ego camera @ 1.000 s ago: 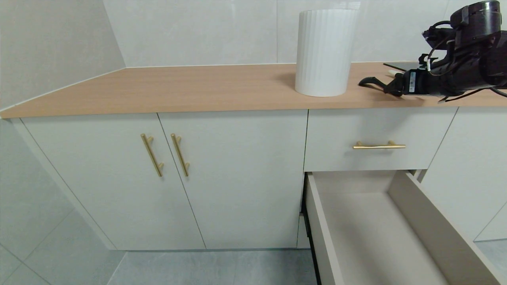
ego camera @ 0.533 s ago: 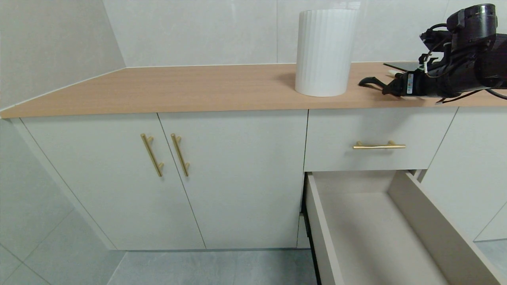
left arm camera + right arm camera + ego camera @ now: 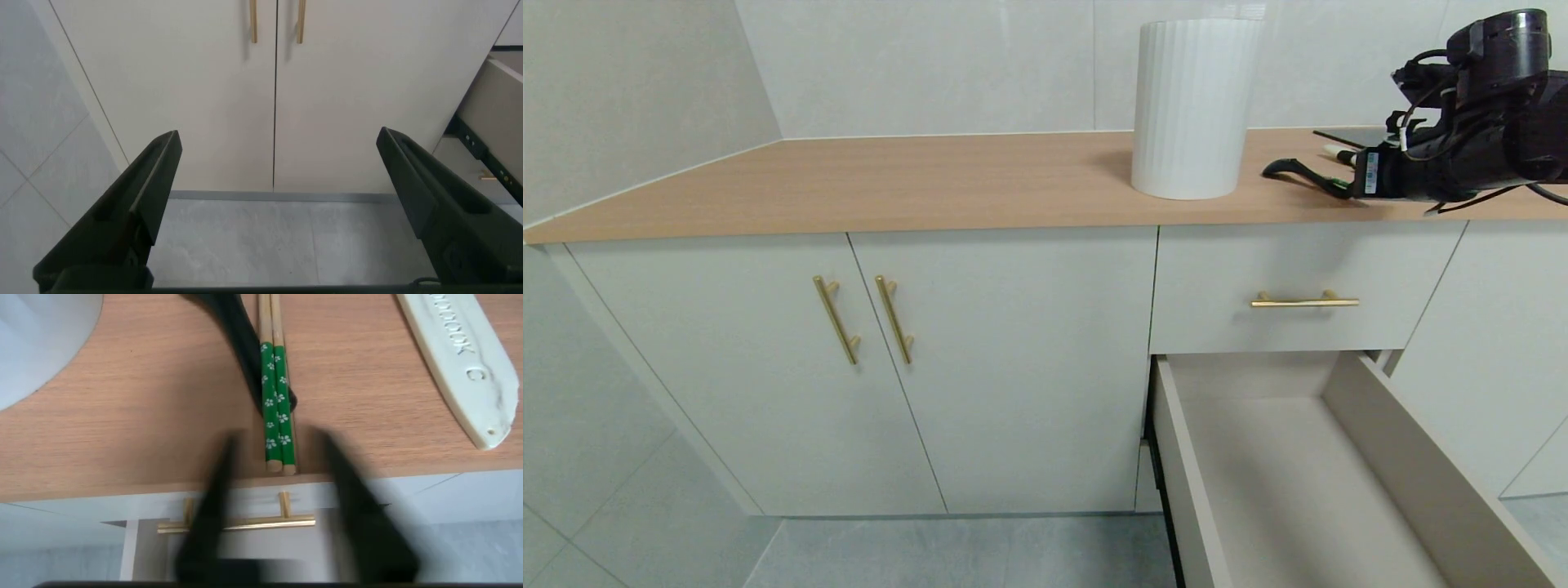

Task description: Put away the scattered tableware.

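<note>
On counter [image 3: 139, 433], chopsticks [image 3: 275, 392] perpendicular to edge

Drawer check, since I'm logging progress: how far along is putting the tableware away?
Done: the lower drawer stands pulled out, with nothing visible inside. In hand: the right gripper is closing around the green-ended chopsticks on the counter. Left: the chopsticks, a black utensil and a white piece all lie on the counter. The left gripper is open and empty, facing the cabinet doors.
</note>
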